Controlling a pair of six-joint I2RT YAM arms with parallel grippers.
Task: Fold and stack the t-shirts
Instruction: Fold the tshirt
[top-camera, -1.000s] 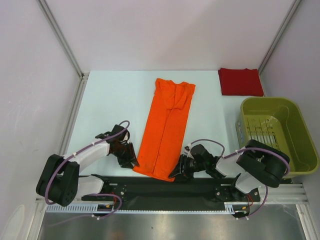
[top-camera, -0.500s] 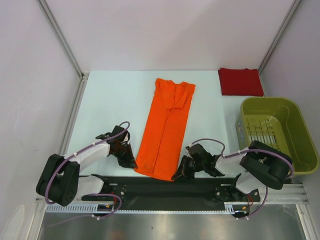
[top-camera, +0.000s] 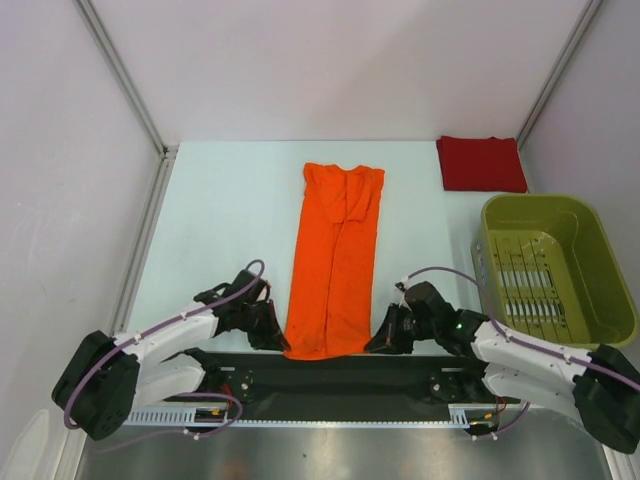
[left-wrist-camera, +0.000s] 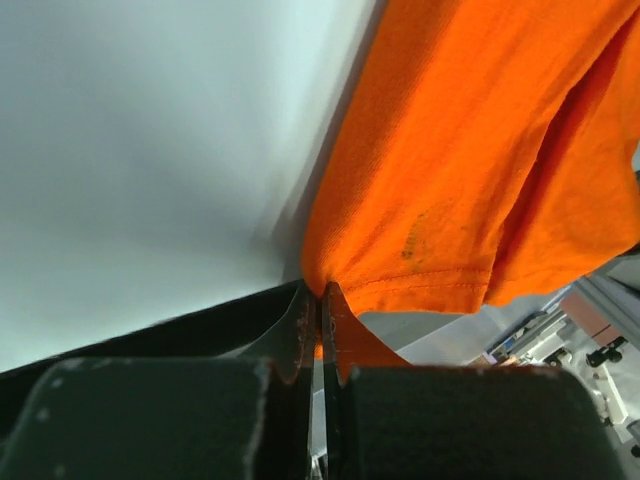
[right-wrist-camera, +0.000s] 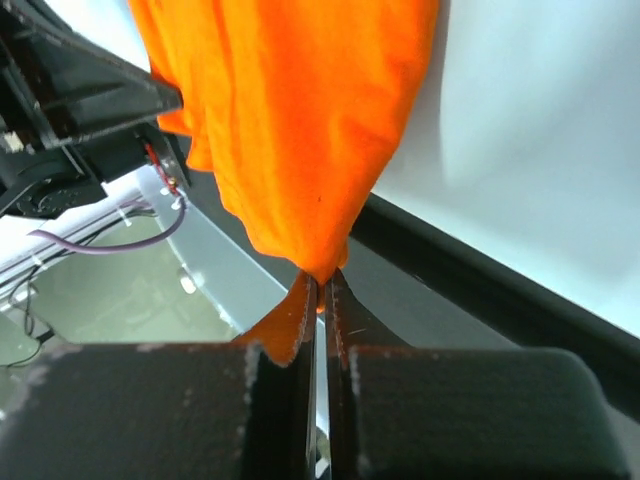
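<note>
The bright orange t-shirt (top-camera: 336, 260) lies as a long narrow strip down the middle of the table, sleeves folded in at the far end. My left gripper (top-camera: 282, 340) is shut on its near left hem corner (left-wrist-camera: 322, 290). At the near right hem corner (right-wrist-camera: 322, 270) my right gripper (top-camera: 378, 342) pinches the cloth, jaws shut. The hem hangs slightly lifted between the two grippers over the black base rail. A dark red t-shirt (top-camera: 481, 163) rests folded as a small rectangle at the far right.
An olive-green plastic basket (top-camera: 590, 290) stands at the right edge, near the right arm. The black mounting rail (top-camera: 330, 375) runs along the near edge under both grippers. White walls and metal posts close in the far side and both flanks.
Both grippers have closed on the orange shirt's near hem corners and lifted them. The skewed strip has been pulled straight and toward the near edge. Both grippers have moved slightly to the right.
</note>
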